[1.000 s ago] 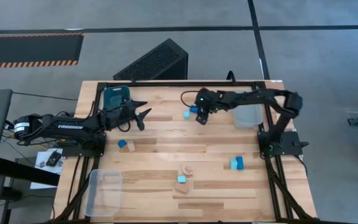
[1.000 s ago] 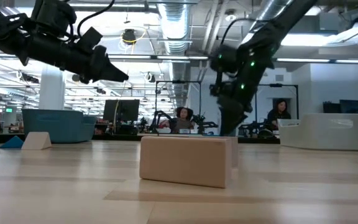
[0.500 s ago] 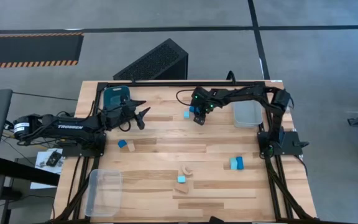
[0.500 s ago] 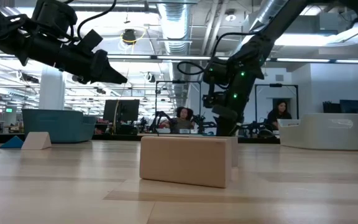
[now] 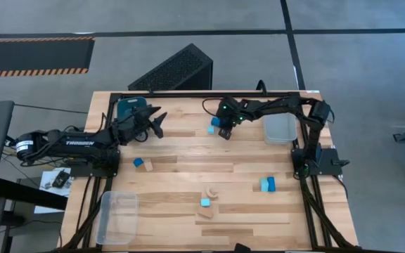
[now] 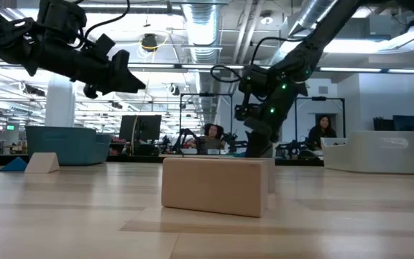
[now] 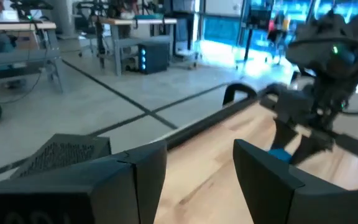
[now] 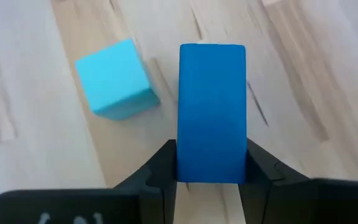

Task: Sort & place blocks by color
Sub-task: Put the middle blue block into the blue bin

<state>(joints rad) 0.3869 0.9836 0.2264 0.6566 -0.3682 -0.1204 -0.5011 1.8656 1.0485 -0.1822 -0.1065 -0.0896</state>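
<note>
My right gripper (image 5: pixel 222 131) stands low over the table's far middle. It is shut on a dark blue block (image 8: pixel 211 106), with a light cyan cube (image 8: pixel 114 78) close beside it. My left gripper (image 5: pixel 157 123) is open and empty in the air beside the teal bin (image 5: pixel 131 109). Other blocks lie on the table: a dark blue one with a tan one (image 5: pixel 143 163), a tan arch (image 5: pixel 211 191), a cyan cube (image 5: pixel 205 202) on a tan block, and a cyan and blue pair (image 5: pixel 267 184). My right gripper pinches the dark blue block's two long sides at its near end (image 8: pixel 211 171) between its two fingers. The fingers (image 8: pixel 166 163) come from above, slanting, and lie along the block. Whether the block still rests on the table I cannot tell.
A clear bin (image 5: pixel 280 130) stands at the far right, just right of my right gripper. Another clear bin (image 5: pixel 118 216) stands at the near left corner. In the low view a tan block (image 6: pixel 218 185) is close to the camera. People sit in the room behind.
My right gripper has moved a little toward the table's left edge, close to the dark blue block. My left gripper has moved a little toward the far edge, nearer the teal bin, staying open.
</note>
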